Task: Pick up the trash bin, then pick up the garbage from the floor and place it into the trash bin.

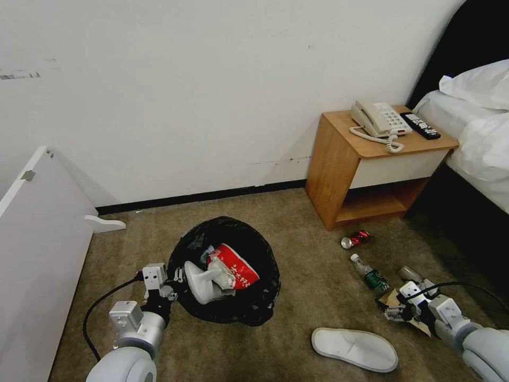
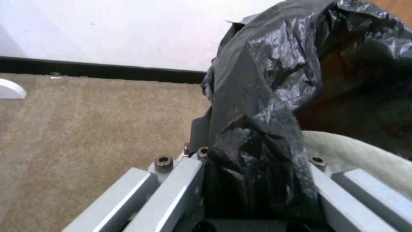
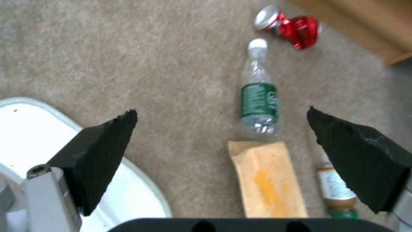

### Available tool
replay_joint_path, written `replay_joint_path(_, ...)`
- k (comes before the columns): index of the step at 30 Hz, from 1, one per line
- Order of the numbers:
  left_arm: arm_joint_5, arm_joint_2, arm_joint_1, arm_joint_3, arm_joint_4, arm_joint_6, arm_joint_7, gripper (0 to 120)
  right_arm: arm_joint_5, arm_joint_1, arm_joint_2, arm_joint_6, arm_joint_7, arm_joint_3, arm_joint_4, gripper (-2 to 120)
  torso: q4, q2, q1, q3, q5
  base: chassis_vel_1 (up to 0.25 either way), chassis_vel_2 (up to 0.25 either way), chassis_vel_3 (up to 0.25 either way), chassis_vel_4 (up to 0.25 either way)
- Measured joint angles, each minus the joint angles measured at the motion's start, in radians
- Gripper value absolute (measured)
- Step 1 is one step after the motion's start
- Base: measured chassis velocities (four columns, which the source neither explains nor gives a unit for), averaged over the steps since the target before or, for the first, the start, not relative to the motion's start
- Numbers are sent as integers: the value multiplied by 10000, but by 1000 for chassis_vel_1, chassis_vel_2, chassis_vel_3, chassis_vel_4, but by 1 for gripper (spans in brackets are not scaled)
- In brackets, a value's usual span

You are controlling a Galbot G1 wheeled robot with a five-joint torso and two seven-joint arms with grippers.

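Note:
The trash bin [image 1: 249, 305], lined with a glossy black bag, stands on the carpet in the middle of the head view. Inside it lie a red-white carton [image 1: 236, 265], a white slipper [image 1: 201, 284] and tissue. My left gripper [image 1: 172, 281] is shut on the bin's near left rim, and the bag [image 2: 257, 106] is pinched between its fingers. My right gripper [image 3: 222, 111] hangs open low over a brown paper bag [image 3: 268, 178]. Ahead of it lie a green-labelled bottle [image 3: 258, 103] and a red can [image 3: 296, 25]. A second bottle [image 3: 337, 190] and a white slipper [image 3: 43, 145] flank the paper bag.
A wooden nightstand [image 1: 339, 159] with a beige telephone [image 1: 379, 119] and a black remote [image 1: 420, 126] stands at the wall. A bed [image 1: 477, 122] is on the right. A white panel [image 1: 42, 239] leans at the left. Bare carpet lies between the bin and the litter.

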Motion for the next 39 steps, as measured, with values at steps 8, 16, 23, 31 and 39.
replay_joint_path(8, -2, -76, 151, -186, 38, -67, -5, 4, 1121, 943, -929, -332, 369, -1394, -43, 100, 4, 0, 0, 0, -4, 0, 0, 0, 0)
replay_joint_path(16, -129, -48, 138, -293, 297, -173, 13, 4, 2186, 1864, -1627, -527, 367, -2798, -28, 100, 3, 0, 1, 0, -3, 0, 0, 0, 0)
replay_joint_path(23, -347, 26, -25, -337, 484, -196, 22, 4, 3906, 2416, -2016, -893, 461, -3500, 148, 100, 3, 0, 1, 0, -4, 0, 0, 0, 0)
replay_joint_path(31, -572, 192, -164, -343, 630, -204, 26, 4, 4628, 2727, -2073, -1055, 400, -4053, -181, 100, 1, 0, 0, 0, -4, 0, 0, 0, 0)
replay_joint_path(39, -669, 256, -107, -529, 650, -244, 95, 4, 4384, 3577, -1386, -1045, 203, -5302, -775, 100, 3, 0, 1, -1, -1, 0, 0, 0, 0)
